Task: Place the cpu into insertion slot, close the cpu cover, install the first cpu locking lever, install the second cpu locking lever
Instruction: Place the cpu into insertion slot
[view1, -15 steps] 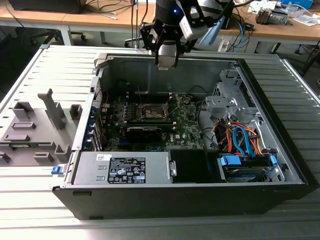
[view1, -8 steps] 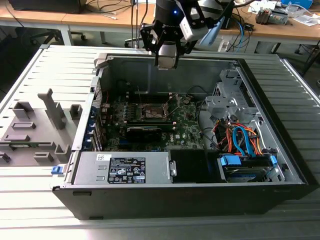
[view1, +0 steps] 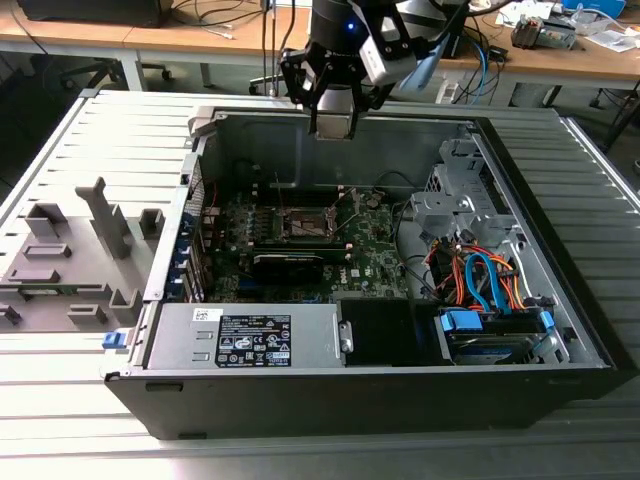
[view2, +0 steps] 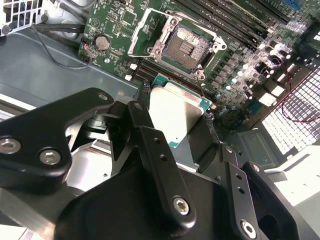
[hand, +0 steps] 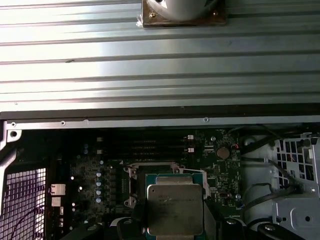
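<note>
1. None of the four steps shows as finished. The small, flat, square cpu with its pale silvery metal face (view2: 177, 112) is in the air, not in the square dark insertion slot with the thin metal rim (view2: 189, 47), whose contact field lies bare.
2. Seating the chip, closing the thin silvery cpu cover (view2: 145, 31) and setting both locking levers are all left, by my reading. The cover appears to stand lifted at one side of the slot, though I cannot be sure, and I cannot make out the levers.
3. One black two-fingered gripper (view1: 335, 128) is narrowed onto the cpu (hand: 175, 207), with a finger (view2: 147, 132) at each of two opposite edges. The metal face shows in both wrist views.
4. Seen in the exterior view, the arm hangs in the upper middle of the frame. Its gripper points down over the far wall of the open dark computer case (view1: 300, 405), which lies on a grooved grey metal table (view1: 80, 130).
5. Near that frame's centre, the insertion slot (view1: 308, 222) sits on the green motherboard (view1: 375, 255), lower in the picture than the gripper and well apart from it.
</note>
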